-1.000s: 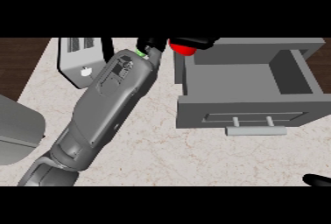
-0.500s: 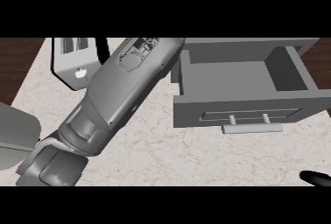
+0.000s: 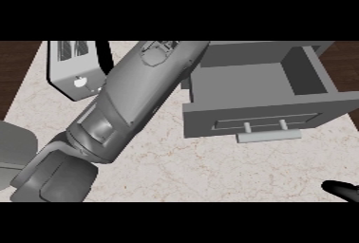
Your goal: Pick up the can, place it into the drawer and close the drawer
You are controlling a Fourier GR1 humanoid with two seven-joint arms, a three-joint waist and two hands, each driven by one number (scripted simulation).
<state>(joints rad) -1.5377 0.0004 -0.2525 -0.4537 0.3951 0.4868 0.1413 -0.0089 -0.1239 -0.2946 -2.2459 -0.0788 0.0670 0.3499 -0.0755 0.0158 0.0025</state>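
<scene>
The grey drawer [image 3: 210, 121] stands pulled open at the right, its inside bare where it shows, with a pale handle [image 3: 269, 136] on its front. My left forearm [image 3: 133, 99] runs from the lower left up past the drawer's left wall to the top edge. Its hand lies beyond that edge, out of sight. No can shows anywhere. Only a black tip of my right hand [image 3: 344, 191] pokes in at the lower right corner.
A grey toaster [image 3: 77, 71] stands at the upper left, partly behind my forearm. A grey rounded object [image 3: 14, 147] sits at the left edge. The marble counter [image 3: 210, 175] spreads in front of the drawer.
My left arm has stretched farther up; the hand and the red can it held have passed out of view at the top. The right hand has stayed put.
</scene>
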